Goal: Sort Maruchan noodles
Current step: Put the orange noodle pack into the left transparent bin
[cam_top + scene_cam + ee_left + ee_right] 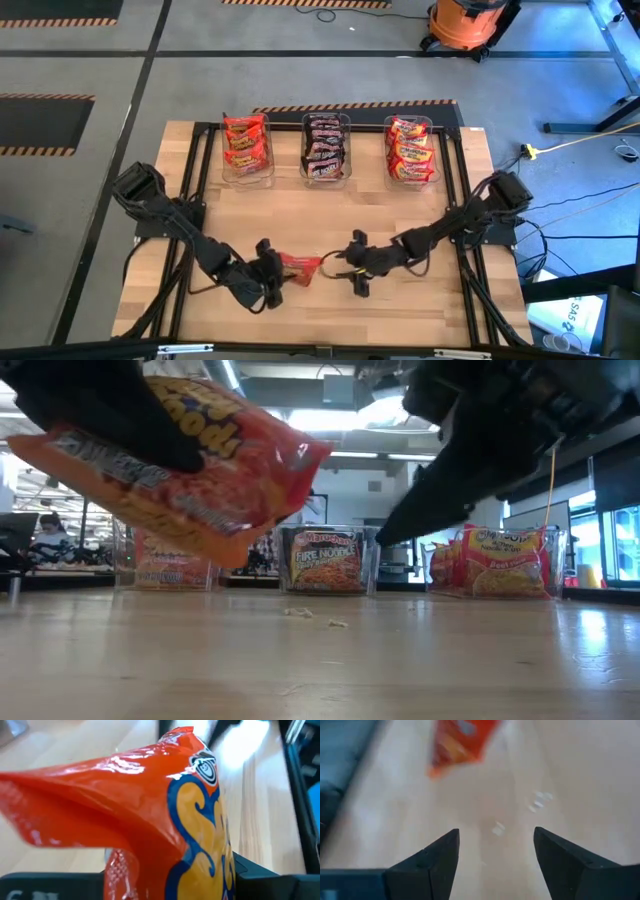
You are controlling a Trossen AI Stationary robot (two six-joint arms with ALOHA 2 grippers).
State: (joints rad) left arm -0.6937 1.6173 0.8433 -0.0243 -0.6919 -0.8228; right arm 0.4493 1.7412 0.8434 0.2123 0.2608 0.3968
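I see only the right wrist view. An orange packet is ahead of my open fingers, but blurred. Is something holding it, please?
Observer: Yes. The left hand grips the crinkly orange-red plastic noodle packet; in the low view it hangs above the wooden table.
Operator: Where is my right hand?
Observer: The right hand is open and empty beside the packet, at the table's middle front.
Operator: Are the bins filled?
Observer: All three clear plastic rectangular bins at the far edge hold packets; the middle one holds dark packets.
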